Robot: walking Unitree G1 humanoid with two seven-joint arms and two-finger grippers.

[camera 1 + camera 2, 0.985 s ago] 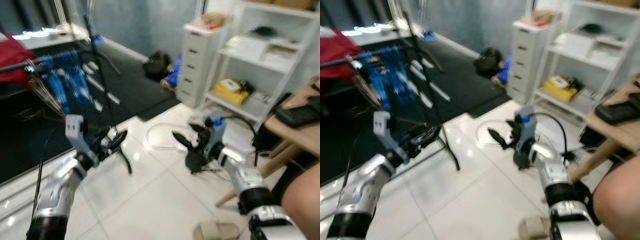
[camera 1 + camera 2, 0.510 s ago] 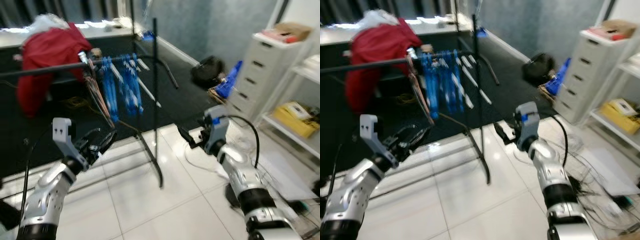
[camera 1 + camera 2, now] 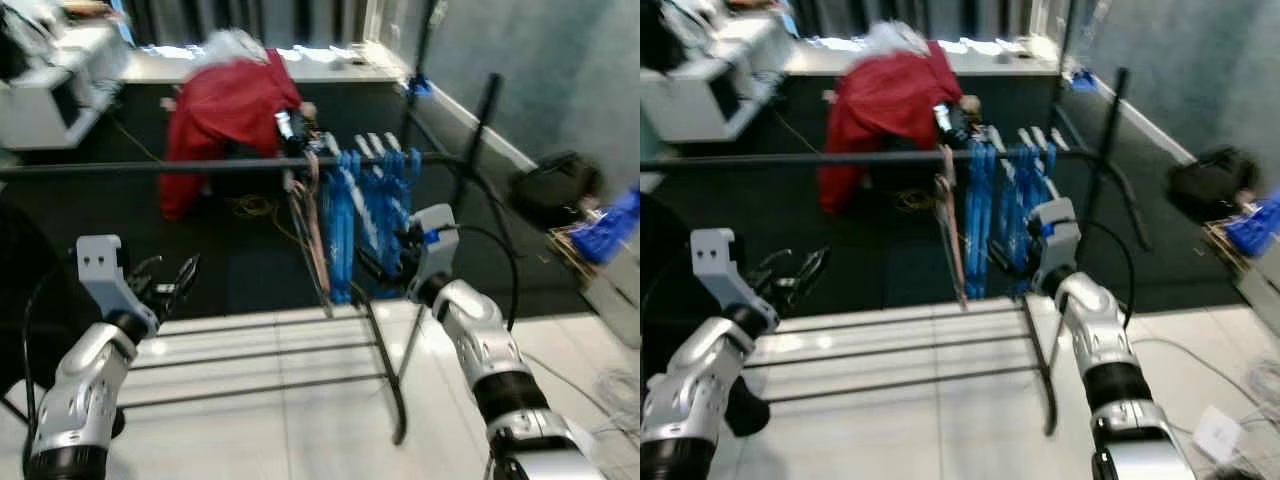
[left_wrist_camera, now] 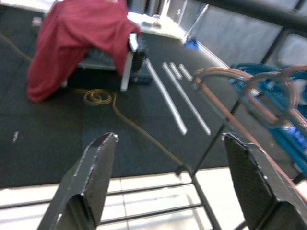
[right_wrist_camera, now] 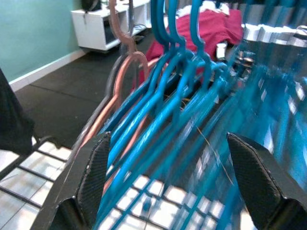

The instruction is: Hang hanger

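Reaching toward the middle of the frame, the right gripper [image 3: 378,268] stands just in front of the blue hangers [image 3: 362,205]. In the right wrist view its two black fingers [image 5: 93,179] are spread wide with the blue hangers between and beyond them, and nothing is held. The left gripper [image 3: 165,287], at the lower left of the frame, is also wide open and empty; its fingers [image 4: 88,177] frame the black floor mat [image 4: 57,129] and the lower bars of the rack.

The hangers are already on the black rail [image 3: 150,168] that crosses the upper half of the frame, with some pink hangers [image 3: 308,225] just beside the blue ones. A red garment [image 3: 225,105] lies behind the rail, at the upper middle.

I judge that the main risk is in the crowding. The hangers hang close together, so the open fingers may catch several hooks at once, or push the bundle along the rail. The pictures are blurred, which suggests the robot is moving, and an arm could knock the rack.

Both arms are bent at the elbow and raised forward, the right one more extended toward the rail.
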